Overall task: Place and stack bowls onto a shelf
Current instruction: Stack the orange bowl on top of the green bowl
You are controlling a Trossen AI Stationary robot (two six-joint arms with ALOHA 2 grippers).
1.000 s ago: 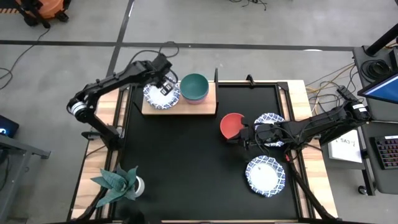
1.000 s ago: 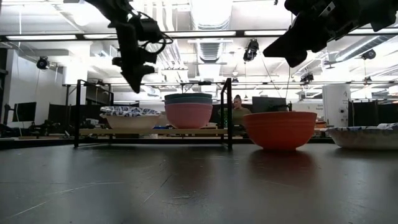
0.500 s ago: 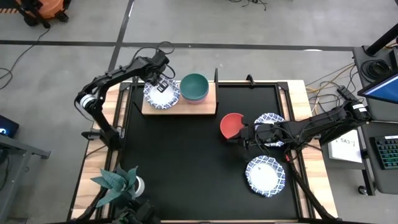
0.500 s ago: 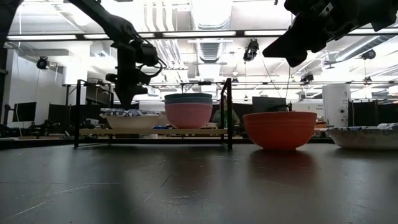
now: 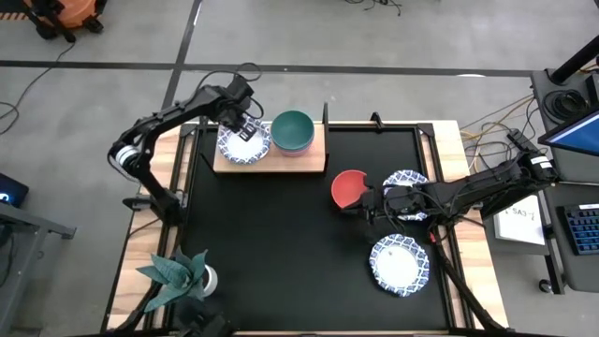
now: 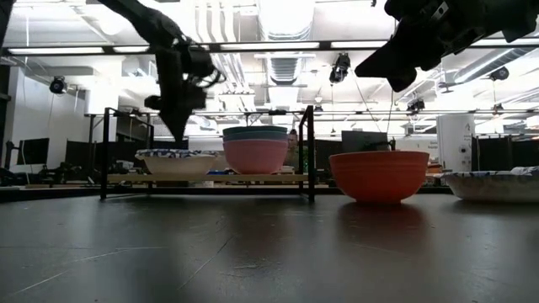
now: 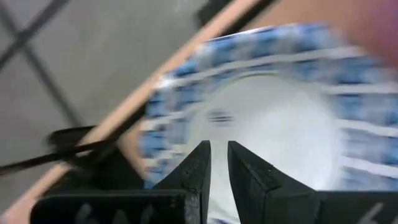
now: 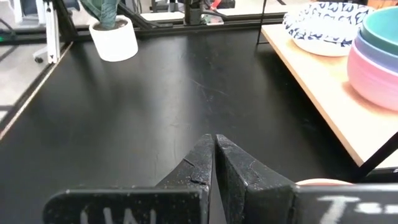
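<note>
We see the left gripper (image 5: 245,131) hovering over a white, blue-rimmed bowl (image 5: 243,143) on the shelf (image 5: 271,161) at eleven o'clock, fingers nearly together, empty. The right gripper (image 5: 367,202), fingers pressed together, hangs beside the red bowl (image 5: 349,189).

We can read hardly anything: only pale hand-drawn marks resembling "UN" and "T" on the bar (image 8: 124,211) behind the right gripper's (image 8: 214,146) fingers; no other text is legible.
</note>
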